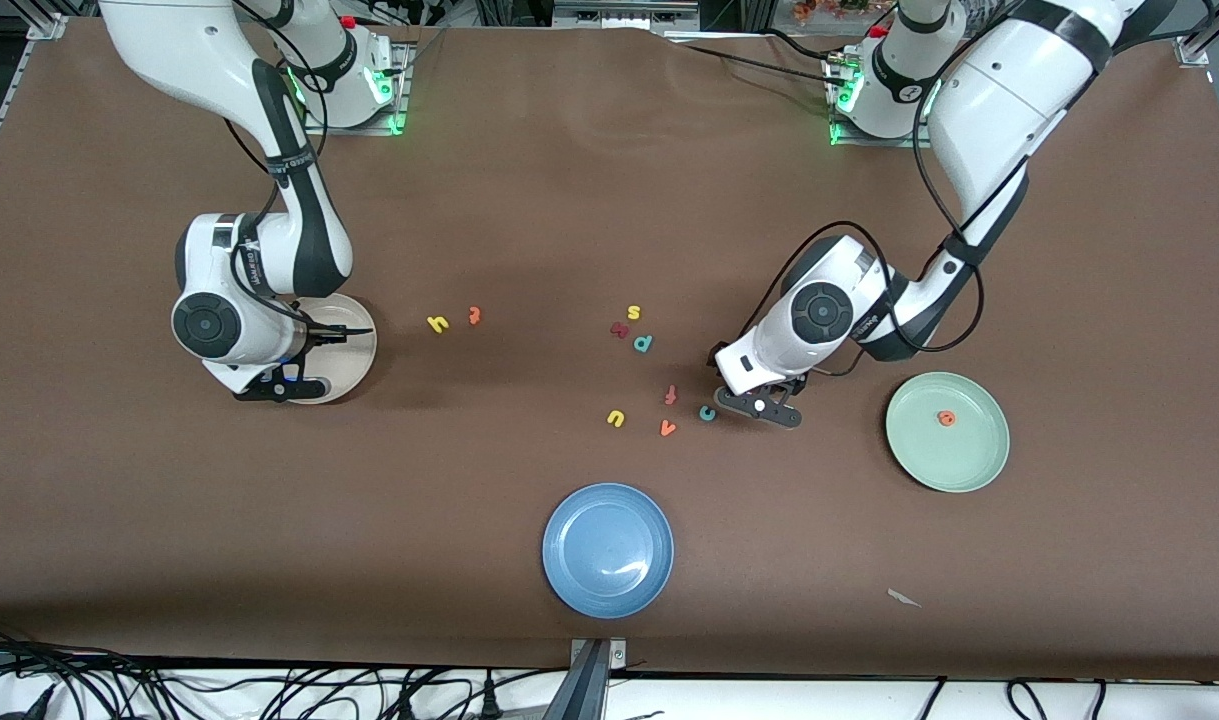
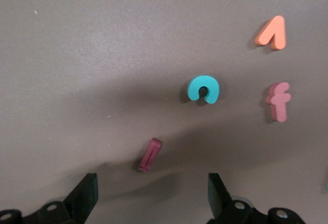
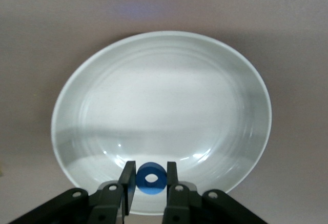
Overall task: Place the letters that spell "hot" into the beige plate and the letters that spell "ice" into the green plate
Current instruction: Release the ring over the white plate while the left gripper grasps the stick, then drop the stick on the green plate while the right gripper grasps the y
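Red i (image 2: 150, 155) lies on the table under my wide-open left gripper (image 2: 152, 193); blue o (image 3: 151, 177) is pinched in my right gripper (image 3: 151, 180) over the beige plate (image 3: 215, 75).
My worry: the i lies slanted beside the c (image 2: 204, 89), so closing could flick it aside.

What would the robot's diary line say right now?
right end effector: holds blue o over beige plate | left end effector: open over red i | e: in green plate

beige plate (image 3: 161, 80): glossy, smooth | teal c (image 2: 203, 89): matt foam | table cover (image 1: 609, 200): matt brown
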